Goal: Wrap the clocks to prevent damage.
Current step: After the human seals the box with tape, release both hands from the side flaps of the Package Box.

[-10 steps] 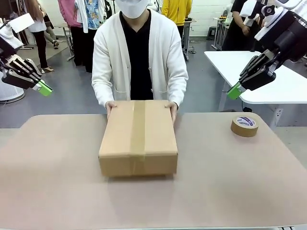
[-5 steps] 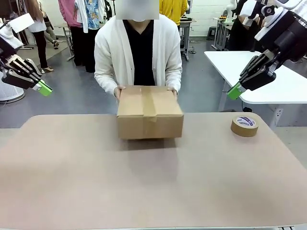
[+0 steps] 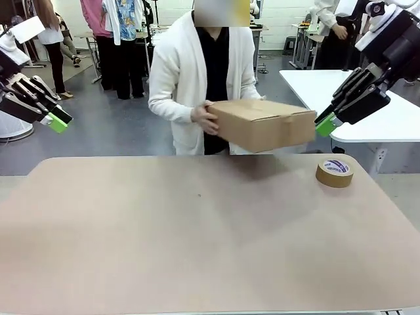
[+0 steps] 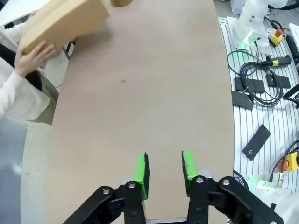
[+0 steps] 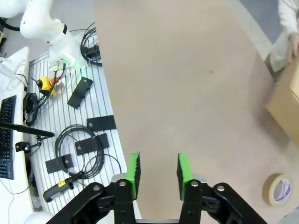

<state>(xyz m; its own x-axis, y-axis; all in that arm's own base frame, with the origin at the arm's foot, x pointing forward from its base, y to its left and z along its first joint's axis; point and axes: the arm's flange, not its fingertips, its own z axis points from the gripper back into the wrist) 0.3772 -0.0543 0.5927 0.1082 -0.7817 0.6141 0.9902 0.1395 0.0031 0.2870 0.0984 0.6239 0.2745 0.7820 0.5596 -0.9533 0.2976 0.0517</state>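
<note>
Fingers of left gripper (image 4: 163,170) and right gripper (image 5: 158,172) stand parted, empty; cardboard box (image 3: 262,125) (upper centre, carried by person (image 3: 197,72)) looks rigid, best gripped at its side walls.

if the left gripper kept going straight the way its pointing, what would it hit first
Most likely the bare table. The left gripper, jaws parted and holding nothing, looks down along the tabletop with nothing lying in its line. The cardboard box in the person's hand sits well off to one side.
</note>
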